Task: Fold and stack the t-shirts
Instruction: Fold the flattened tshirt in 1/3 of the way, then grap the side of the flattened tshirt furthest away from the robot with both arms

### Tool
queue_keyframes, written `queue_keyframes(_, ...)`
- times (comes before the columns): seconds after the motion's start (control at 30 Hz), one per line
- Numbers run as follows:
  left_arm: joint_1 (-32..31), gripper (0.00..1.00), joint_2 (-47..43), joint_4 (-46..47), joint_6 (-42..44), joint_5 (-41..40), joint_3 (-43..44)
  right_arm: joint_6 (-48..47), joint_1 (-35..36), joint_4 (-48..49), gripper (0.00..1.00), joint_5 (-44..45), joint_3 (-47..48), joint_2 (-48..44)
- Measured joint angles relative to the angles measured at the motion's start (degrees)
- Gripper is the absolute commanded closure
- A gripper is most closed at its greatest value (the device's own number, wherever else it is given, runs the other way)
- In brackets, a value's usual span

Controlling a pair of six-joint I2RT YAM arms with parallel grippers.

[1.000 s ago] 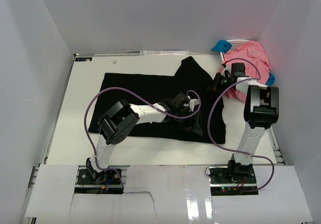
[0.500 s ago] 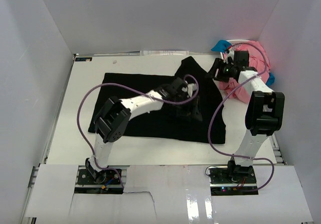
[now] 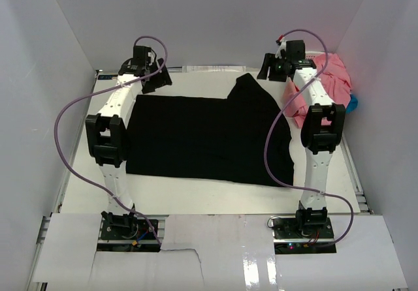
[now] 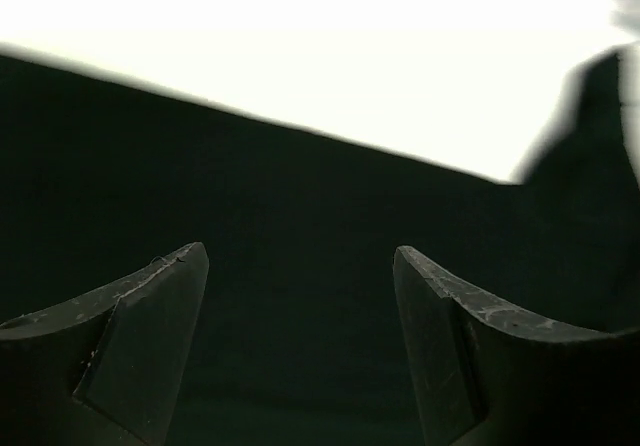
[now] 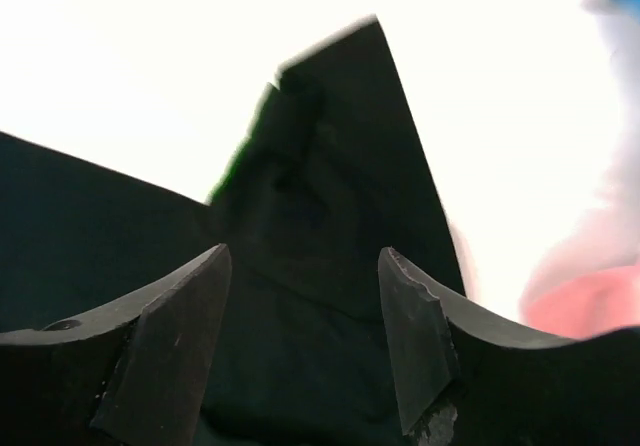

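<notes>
Both arms stretch far up the frame, the left arm (image 3: 108,134) reaching to the upper left and the right arm (image 3: 320,131) to the upper right, with the left gripper (image 3: 157,79) and right gripper (image 3: 266,68) each pointing inward, fingers (image 4: 150,316) spread apart.

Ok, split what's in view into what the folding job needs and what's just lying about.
Job:
black t-shirt, spread flat on the table
heap of salmon-pink t-shirts, far right
blue cloth in the basket with the pink heap

Lying about:
white strip along the table's far edge
</notes>
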Motion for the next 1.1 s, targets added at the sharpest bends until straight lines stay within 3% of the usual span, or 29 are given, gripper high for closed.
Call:
queue_keyframes(0.33,0.55,0.15,7.15,-4.22,5.95,-9.4,-2.84,-3.13,8.44,-9.44,0.34,13.88,-4.9,3.45)
queue_keyframes(0.67,0.55,0.16,9.4,-3.02,8.39,-16.35,-2.93,-3.39,8.92,-10.71,0.34,22.43,-8.28,3.45)
queue_keyframes(1.1,0.33,0.16,15.8,-2.43,8.61,-25.16,-1.16,-3.32,9.31,-8.94,0.37,24.55,-16.5,1.75)
